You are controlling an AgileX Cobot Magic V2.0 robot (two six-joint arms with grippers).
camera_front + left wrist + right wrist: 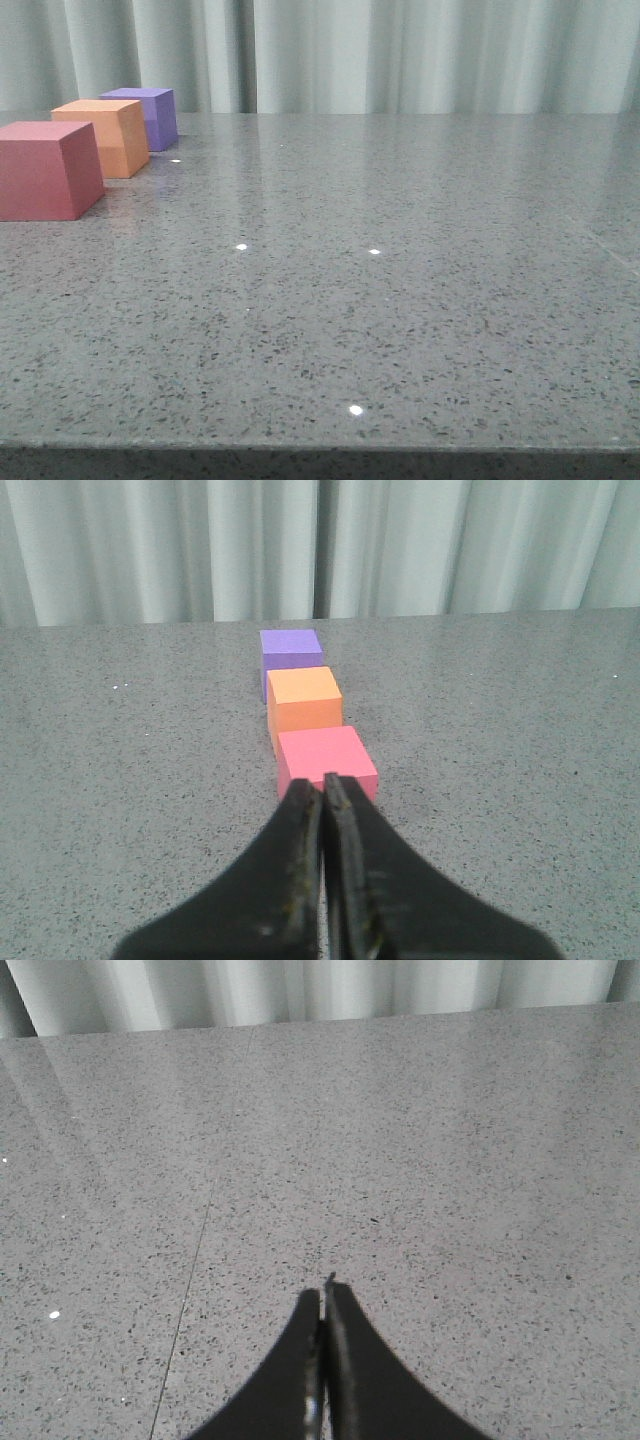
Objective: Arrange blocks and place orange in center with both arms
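Three cubes stand in a line at the table's far left in the front view: the pinkish-red cube (45,168) nearest, the orange cube (106,136) in the middle, the purple cube (147,116) farthest. In the left wrist view the same line shows: pinkish-red (325,761), orange (304,709), purple (291,657). My left gripper (323,783) is shut and empty, its tips just short of the pinkish-red cube. My right gripper (324,1295) is shut and empty over bare table. Neither gripper shows in the front view.
The grey speckled stone table (380,300) stretches to a pale curtain (400,50) behind. Its front edge (320,445) runs along the bottom of the front view. A thin seam line (190,1300) crosses the table in the right wrist view.
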